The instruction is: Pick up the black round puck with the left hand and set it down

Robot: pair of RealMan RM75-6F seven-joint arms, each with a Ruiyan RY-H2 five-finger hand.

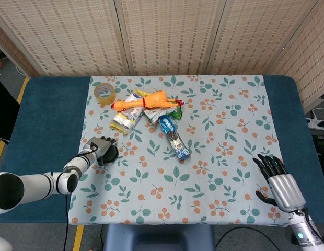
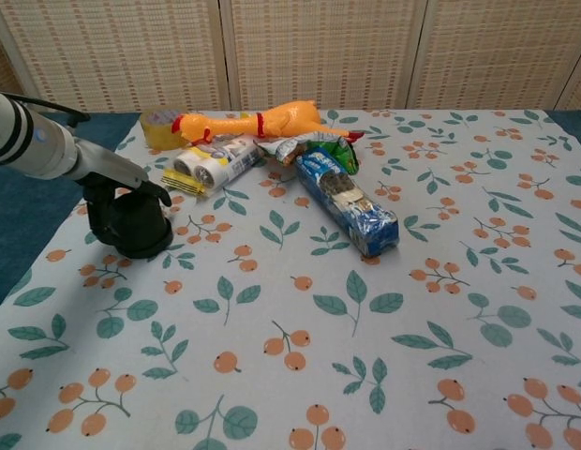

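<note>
Puck: the black puck [image 2: 139, 231] sits on the cloth [image 2: 384, 356], right under the left hand [image 2: 111, 199].
Left hand: draped over the puck's top and near side, fingers curled down round it; from the chest view it looks like a grip, though I cannot tell whether the fingers are truly clamped on it.
Progress: the puck looks flat on the cloth, so either the lift has not begun or it is already set down; the views alone do not settle which. If the former, lift and set-down are left.
Nearby: just beyond the hand lie the snack packs [image 2: 216, 159], and past them the rubber chicken [image 2: 262, 121] and the tape roll [image 2: 157, 127].
Right hand: the right hand [image 1: 279, 183] rests well away across the table, fingers spread, holding nothing.
</note>
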